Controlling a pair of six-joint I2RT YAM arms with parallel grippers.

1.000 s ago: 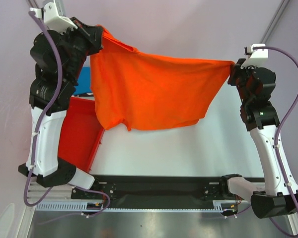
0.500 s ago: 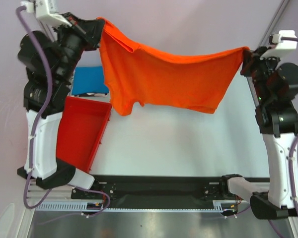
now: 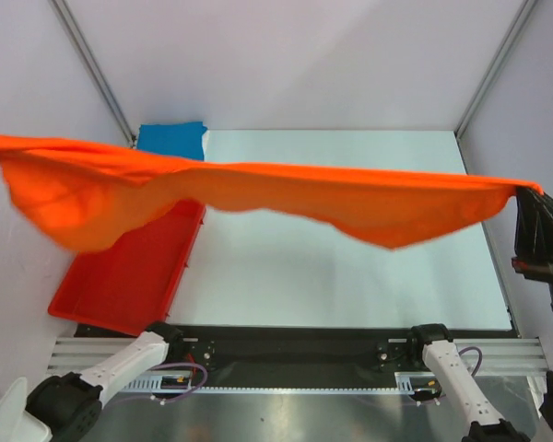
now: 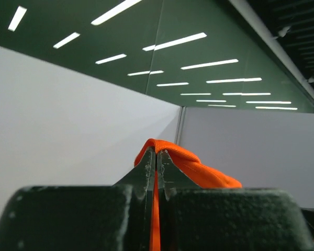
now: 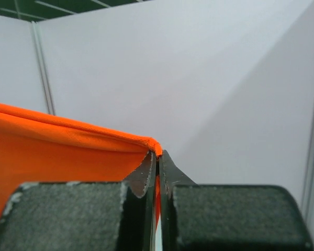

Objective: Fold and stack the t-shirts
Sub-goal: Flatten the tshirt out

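There's the orange t-shirt [image 3: 258, 189] stretched wide above the red tray [image 3: 129, 276], left gripper [image 4: 156, 155] and right gripper [image 5: 157, 155] each pinching an edge; blue t-shirt [image 3: 170, 140] just behind the tray.

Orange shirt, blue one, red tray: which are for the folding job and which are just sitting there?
For the job: orange t-shirt, stretched in the air between the left gripper and right gripper, both shut on it; blue t-shirt, lying at the far left corner.
Just lying about: red tray, at the left of the table.
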